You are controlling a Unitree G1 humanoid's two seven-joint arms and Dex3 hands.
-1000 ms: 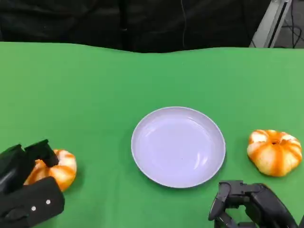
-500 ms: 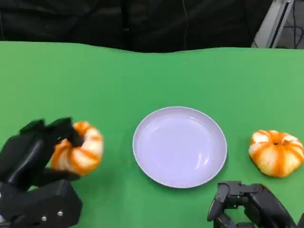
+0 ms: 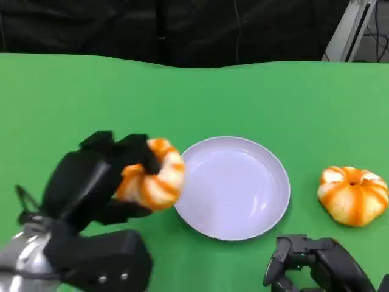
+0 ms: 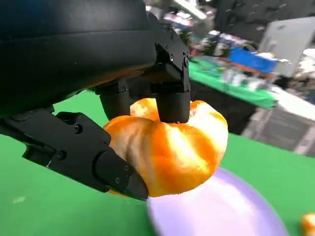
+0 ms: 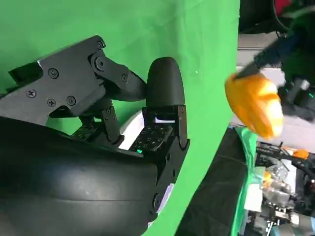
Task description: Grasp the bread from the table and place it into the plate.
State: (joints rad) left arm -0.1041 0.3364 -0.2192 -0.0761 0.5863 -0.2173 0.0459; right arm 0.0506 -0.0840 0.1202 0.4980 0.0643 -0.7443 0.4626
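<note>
My left hand grips an orange-and-white striped bread and holds it in the air at the left rim of the pale lilac plate. The left wrist view shows the bread pinched between black fingers above the plate. A second bread lies on the green table to the right of the plate. My right hand rests low at the table's front right, holding nothing, its fingers closed. The right wrist view shows the lifted bread blurred in the distance.
A green cloth covers the table, with a dark background behind its far edge. A metal stand rises at the back right. Bare green cloth lies behind the plate and to its left.
My left hand has lifted the bread off the table at the front left and carried it right and up to the plate's left rim. The right hand has stayed put.
</note>
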